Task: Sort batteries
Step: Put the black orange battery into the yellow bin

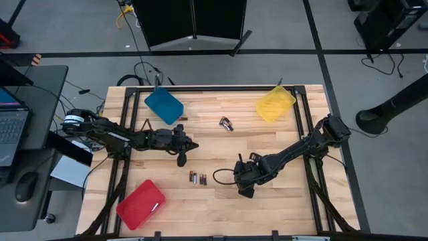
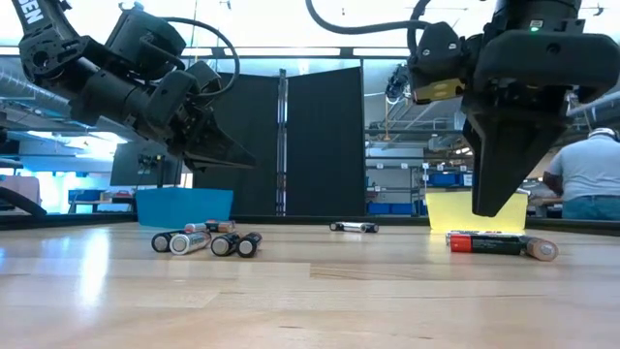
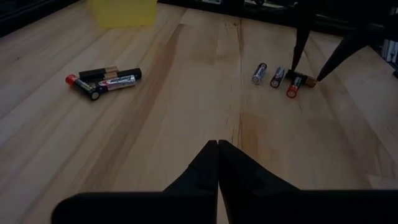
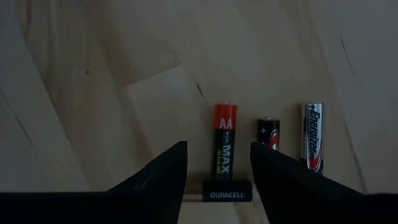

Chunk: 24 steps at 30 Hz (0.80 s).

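My right gripper is open and points steeply down, a little above a set of batteries. A black Duracell cell lies crosswise below the gap between its fingers. Beyond that cell a red-and-black AA, a short black cell and a silver Energizer lie side by side on the wood. Several more batteries lie near the table's middle, and another cluster lies farther back. My left gripper is shut and hangs above the table left of centre.
A blue tray stands at the far left, a yellow tray at the far right and a red tray at the near left corner. A person sits in the room beyond the table.
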Available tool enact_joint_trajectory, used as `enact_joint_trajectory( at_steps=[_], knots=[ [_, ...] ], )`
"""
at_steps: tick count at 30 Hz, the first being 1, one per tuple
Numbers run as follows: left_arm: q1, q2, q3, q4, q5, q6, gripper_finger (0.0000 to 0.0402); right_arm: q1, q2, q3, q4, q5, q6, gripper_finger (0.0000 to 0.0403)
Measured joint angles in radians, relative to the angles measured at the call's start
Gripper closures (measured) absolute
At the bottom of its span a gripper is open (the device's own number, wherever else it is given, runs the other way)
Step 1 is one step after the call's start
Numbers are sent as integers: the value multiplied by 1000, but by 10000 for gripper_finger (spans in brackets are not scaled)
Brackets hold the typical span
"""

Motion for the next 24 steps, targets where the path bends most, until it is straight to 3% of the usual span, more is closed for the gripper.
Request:
enact_joint_trajectory(
  at_steps=[15,18,24],
  knots=[
    [-1,0,0,-10,0,0,385,3,94,1,31,-34,-3,215],
    [-1,0,0,-13,0,0,385,4,94,1,41,-35,-8,245],
    [-1,0,0,-12,-8,0,385,3,94,-12,99,-59,-47,343]
  ],
)
